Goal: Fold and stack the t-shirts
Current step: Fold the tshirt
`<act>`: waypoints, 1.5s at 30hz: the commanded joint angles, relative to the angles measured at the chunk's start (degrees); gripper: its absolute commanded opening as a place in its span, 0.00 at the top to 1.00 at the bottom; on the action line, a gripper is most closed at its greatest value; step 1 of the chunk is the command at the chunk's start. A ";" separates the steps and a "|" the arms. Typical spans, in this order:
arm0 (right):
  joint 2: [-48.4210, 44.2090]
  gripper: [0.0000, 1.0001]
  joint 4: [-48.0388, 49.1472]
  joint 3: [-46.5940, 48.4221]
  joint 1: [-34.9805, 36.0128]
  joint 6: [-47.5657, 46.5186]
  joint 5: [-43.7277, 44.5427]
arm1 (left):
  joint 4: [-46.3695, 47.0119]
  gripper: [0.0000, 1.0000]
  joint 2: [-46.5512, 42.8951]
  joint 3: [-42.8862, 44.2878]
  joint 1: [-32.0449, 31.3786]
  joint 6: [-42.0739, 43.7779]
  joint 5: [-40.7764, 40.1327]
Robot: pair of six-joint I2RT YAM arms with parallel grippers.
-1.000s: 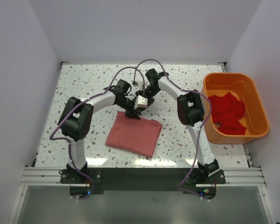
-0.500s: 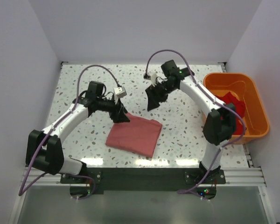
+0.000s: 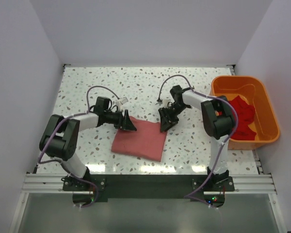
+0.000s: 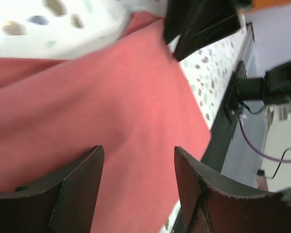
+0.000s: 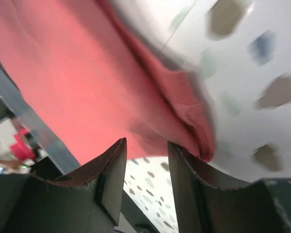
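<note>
A salmon-pink t-shirt (image 3: 138, 141) lies folded into a rough square on the table, near the front middle. My left gripper (image 3: 130, 125) sits low at its far left corner, jaws open over the cloth (image 4: 111, 97), nothing between the fingertips (image 4: 138, 150). My right gripper (image 3: 164, 124) is at the far right corner, also open (image 5: 146, 143), the shirt's folded edge (image 5: 194, 121) just beyond its right finger. A brighter red t-shirt (image 3: 238, 116) lies crumpled in the tub.
An orange plastic tub (image 3: 235, 78) stands at the right edge of the speckled table (image 3: 87, 87). White walls close in the back and both sides. A dark metal rail (image 3: 145, 182) runs along the near edge by the arm bases.
Both grippers left the middle of the shirt's far edge and swung apart, the left one opening wider. They have come down at its far left and far right corners. The shirt stays folded.
</note>
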 commanded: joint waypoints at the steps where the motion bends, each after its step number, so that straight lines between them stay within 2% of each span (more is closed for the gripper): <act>1: 5.36 0.56 6.98 9.72 -2.61 1.70 5.84 | 7.74 0.37 7.78 4.16 3.48 -5.63 -2.04; 2: 6.79 0.57 6.80 14.18 -2.88 1.53 7.15 | 7.39 0.37 9.47 5.74 4.53 -4.67 -2.31; 7: 11.28 0.56 6.72 23.26 -2.97 1.87 8.22 | 6.16 0.39 16.68 16.02 7.70 -2.99 -2.85; 10: 8.14 0.52 6.19 25.04 -2.88 2.23 4.46 | 4.49 0.37 14.78 19.81 8.93 -4.65 1.00; 11: 3.68 0.48 6.80 22.51 -2.97 2.75 2.27 | 4.14 0.36 13.37 19.29 8.94 -5.09 1.81; 15: -7.42 0.43 14.34 11.96 -2.18 11.88 -8.37 | 9.04 0.35 4.67 11.49 8.41 -11.76 7.95; 18: -11.99 0.44 15.67 5.19 0.89 17.34 -13.74 | 11.85 0.36 -3.75 3.40 6.13 -16.77 8.06; 22: -14.55 0.45 20.68 -5.52 6.68 25.84 -17.25 | 21.25 0.36 -9.31 -7.15 -0.09 -30.98 6.04; 25: -12.02 0.46 25.51 -9.84 7.23 30.16 -18.05 | 26.36 0.33 -10.99 -12.78 -2.66 -32.87 1.92; 30: -2.88 0.50 23.25 -8.54 5.83 24.92 -17.71 | 26.02 0.32 -2.06 -13.94 -2.58 -30.16 1.03; 34: 3.27 0.50 18.24 -8.28 1.18 17.29 -16.04 | 21.36 0.32 6.83 -13.06 1.62 -26.29 -0.30; 35: 4.33 0.50 17.01 -8.36 0.12 16.13 -15.51 | 17.36 0.32 8.33 -11.40 2.86 -24.89 -0.73; 40: 3.11 0.50 11.21 -9.07 -3.84 10.68 -14.45 | 9.42 0.32 14.23 -6.92 12.08 -16.98 -3.02; 44: -0.49 0.49 2.61 -5.48 -4.90 4.00 -14.89 | 3.80 0.32 12.39 -4.27 15.35 -12.93 -1.88; 45: -2.67 0.49 -1.68 -4.07 -4.99 1.38 -14.89 | 2.39 0.32 9.69 -3.40 15.35 -10.57 -1.18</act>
